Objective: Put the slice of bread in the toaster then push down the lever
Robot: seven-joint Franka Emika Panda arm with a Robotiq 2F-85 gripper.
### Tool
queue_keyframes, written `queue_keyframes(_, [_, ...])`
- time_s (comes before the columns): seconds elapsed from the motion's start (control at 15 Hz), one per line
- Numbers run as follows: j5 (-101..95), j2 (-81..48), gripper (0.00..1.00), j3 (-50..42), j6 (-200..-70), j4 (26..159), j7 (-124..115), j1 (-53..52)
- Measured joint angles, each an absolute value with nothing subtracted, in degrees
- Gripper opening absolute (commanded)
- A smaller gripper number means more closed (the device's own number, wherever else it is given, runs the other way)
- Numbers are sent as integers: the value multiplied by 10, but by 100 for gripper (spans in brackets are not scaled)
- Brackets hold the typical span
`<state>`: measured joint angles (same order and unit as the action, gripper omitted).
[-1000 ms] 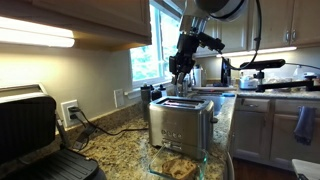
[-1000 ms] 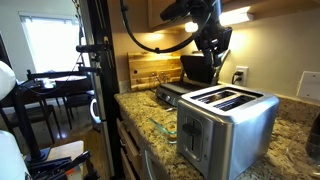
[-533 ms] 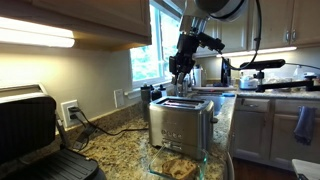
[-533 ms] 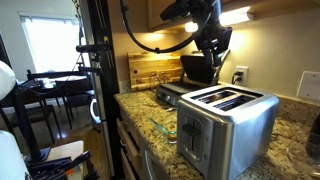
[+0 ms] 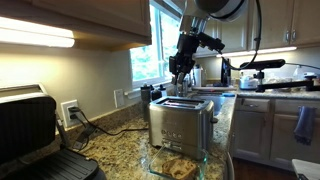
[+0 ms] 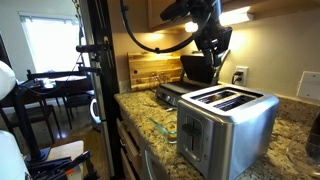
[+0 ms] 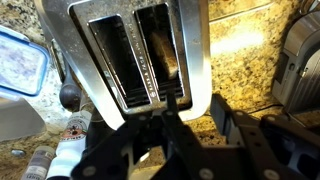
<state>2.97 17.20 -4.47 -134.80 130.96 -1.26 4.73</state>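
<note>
- Bread point(image 7: 160, 58): in the wrist view a tan slice shows at the right-hand slot of the toaster point(image 7: 78, 35), just beyond the fingertips. I cannot tell whether it hangs from the jaws or sits in the slot.
- Gripper point(image 5: 180, 68) hovers above the toaster in both exterior views point(image 6: 212, 48), lined up along the slot.
- Jaws stand partly closed; a grip cannot be confirmed.
- Toaster stands on the counter point(image 5: 120, 135), slots up.
- Around it: grill press point(image 5: 25, 125), glass dish point(image 5: 175, 165) in front, cutting board point(image 6: 150, 68), blue-lidded tub point(image 7: 18, 65). None blocks the slots.
- Dark knob point(image 7: 70, 97) beside the toaster's end may be the lever.
</note>
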Motion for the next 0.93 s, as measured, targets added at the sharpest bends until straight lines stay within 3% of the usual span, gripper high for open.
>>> queue_keyframes(0.27, [30, 171, 93, -43, -1348, 1310, -13, 47])
queue_keyframes(0.4, [30, 171, 100, -43, -1348, 1310, -13, 47])
queue_keyframes(0.93, [30, 146, 100, -51, -1348, 1297, -13, 47])
